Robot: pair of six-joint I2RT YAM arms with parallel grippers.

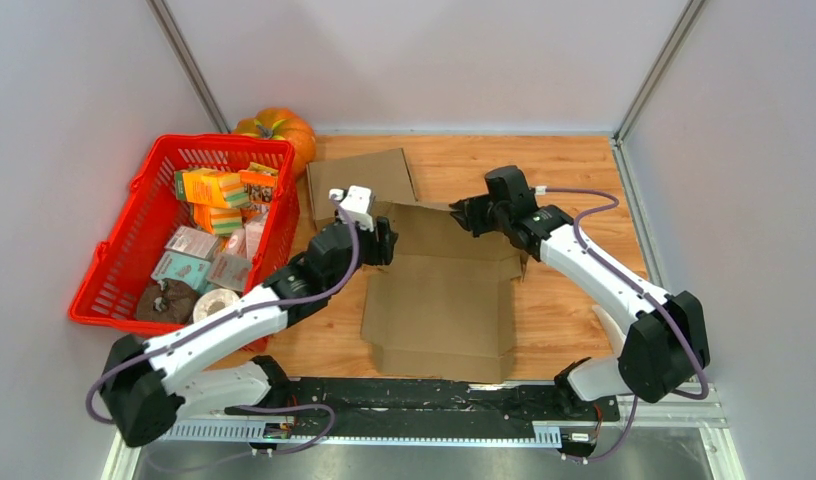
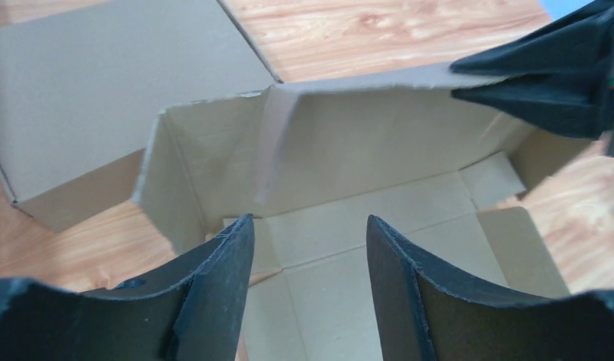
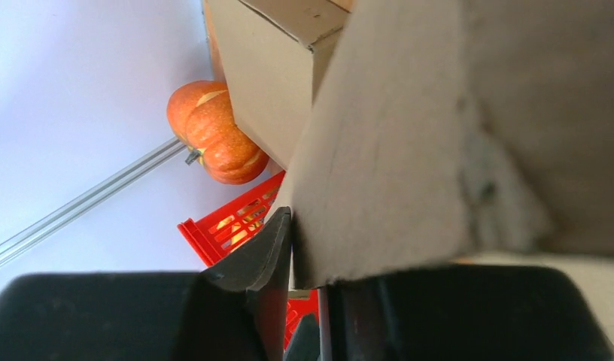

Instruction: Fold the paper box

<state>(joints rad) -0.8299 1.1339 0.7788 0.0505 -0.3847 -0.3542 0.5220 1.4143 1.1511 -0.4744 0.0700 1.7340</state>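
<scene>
On wooden table [image 1: 574, 300], two paper boxes [image 1: 439, 290]. Two grippers at open box's far wall: left gripper [image 1: 387, 240] jaws apart, empty; right gripper [image 1: 461, 215] pinching wall edge. Left of boxes: one basket [image 1: 214, 139], one pumpkin [image 1: 281, 130].

Wooden tabletop [image 1: 574, 170]: light grain, closed in by white panels [image 1: 424, 60] on three sides.
Red plastic basket [image 1: 129, 235]: lattice walls, standing at the table's left edge.
Basket contents: orange-and-green cartons [image 1: 212, 187] stacked at the far end; pale flat packets [image 1: 191, 243] in the middle; a white roll [image 1: 216, 303] and a dark brown lump [image 1: 167, 300] at the near end.
Orange pumpkin [image 1: 284, 130]: ribbed, stalk attached, just beside the basket's far right corner.
</scene>
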